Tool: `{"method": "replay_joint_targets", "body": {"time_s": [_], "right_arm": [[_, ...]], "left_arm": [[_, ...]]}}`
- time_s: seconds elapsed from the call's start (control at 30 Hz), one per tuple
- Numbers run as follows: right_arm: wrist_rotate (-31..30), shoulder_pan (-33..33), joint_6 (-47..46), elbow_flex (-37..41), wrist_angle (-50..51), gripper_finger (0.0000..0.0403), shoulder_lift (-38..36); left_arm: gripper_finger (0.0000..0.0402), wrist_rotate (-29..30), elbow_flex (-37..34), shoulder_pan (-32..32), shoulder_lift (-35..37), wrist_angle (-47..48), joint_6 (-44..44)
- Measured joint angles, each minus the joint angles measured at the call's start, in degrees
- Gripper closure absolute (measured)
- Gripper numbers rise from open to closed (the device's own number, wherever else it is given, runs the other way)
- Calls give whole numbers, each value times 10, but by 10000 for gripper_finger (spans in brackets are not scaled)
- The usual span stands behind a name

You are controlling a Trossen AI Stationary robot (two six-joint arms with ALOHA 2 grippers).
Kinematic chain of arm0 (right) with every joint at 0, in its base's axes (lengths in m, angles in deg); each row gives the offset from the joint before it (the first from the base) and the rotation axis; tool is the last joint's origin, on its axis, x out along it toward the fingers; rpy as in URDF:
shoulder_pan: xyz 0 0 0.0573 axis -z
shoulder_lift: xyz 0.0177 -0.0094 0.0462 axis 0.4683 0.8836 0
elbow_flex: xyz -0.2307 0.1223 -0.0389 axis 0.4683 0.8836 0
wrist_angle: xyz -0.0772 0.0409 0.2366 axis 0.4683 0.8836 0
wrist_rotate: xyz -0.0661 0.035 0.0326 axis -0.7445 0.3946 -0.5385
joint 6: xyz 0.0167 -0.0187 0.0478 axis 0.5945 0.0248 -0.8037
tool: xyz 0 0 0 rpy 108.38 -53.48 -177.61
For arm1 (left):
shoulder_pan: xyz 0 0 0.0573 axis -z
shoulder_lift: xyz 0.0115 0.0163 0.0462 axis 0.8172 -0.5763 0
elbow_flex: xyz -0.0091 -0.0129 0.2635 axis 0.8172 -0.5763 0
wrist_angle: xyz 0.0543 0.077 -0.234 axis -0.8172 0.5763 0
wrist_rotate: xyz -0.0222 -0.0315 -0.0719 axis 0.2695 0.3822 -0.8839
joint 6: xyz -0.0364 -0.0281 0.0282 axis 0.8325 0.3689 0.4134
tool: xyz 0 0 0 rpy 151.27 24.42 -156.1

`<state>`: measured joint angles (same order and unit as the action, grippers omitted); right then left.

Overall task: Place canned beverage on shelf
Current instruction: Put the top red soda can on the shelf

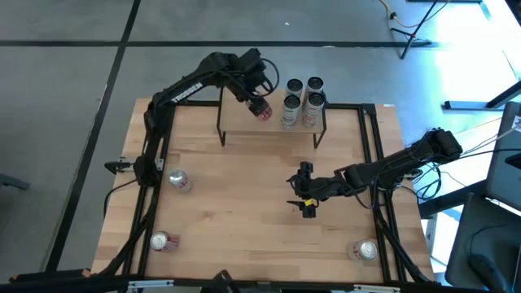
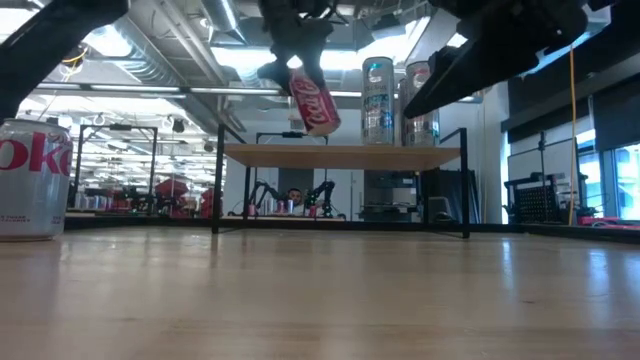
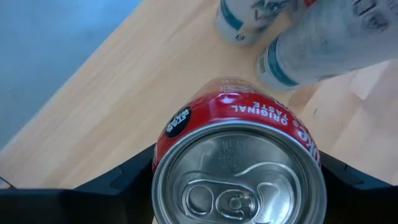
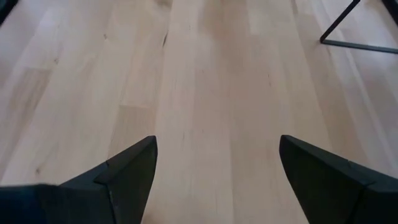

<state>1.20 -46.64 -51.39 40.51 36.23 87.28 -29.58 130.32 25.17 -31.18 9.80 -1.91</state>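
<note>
A red Coca-Cola can [image 2: 315,100] hangs tilted above the shelf [image 2: 340,155], a light plank on thin black legs at the table's far edge, with my left gripper [image 1: 259,104] shut on it. Silver-and-blue cans [image 1: 303,99] stand on the shelf's right part, to the right of the red can. My right gripper [image 1: 306,198] hovers open over the bare middle of the table, nothing between its fingers [image 4: 124,174]. My left gripper pinches the red can's side wall near its top end [image 3: 163,155] between its two fingers [image 3: 118,183], one on each side. The fingers come steeply from above. The can hangs tilted, bottom end down, clear of the shelf's plank [image 2: 300,155].
Three more cans are on the table: one near the left edge [image 1: 179,180], one at the near left [image 1: 163,241], one at the near right [image 1: 366,250]. A black frame [image 1: 376,163] runs along the table's sides. Bare wood lies between the shelf and the near cans.
</note>
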Motion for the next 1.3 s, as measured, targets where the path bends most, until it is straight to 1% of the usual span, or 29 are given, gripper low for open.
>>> {"method": "replay_joint_targets", "body": {"time_s": [0.23, 0.43, 0.77, 0.93, 1.3], "right_arm": [[3, 0, -9, 0, 2, 80, 0], [3, 0, -8, 0, 2, 80, 0], [3, 0, -6, 0, 2, 80, 0], [3, 0, 5, 0, 1, 80, 0], [3, 0, 5, 0, -1, 80, 0]], "left_arm": [[126, 36, -1, -5, -1, 1, -15], [126, 39, -4, 0, -4, -9, -25], [126, 40, -51, 1, -6, -37, -30], [117, 40, -68, 1, -4, -69, -30], [107, 37, -71, 5, -5, -90, -30]]}}
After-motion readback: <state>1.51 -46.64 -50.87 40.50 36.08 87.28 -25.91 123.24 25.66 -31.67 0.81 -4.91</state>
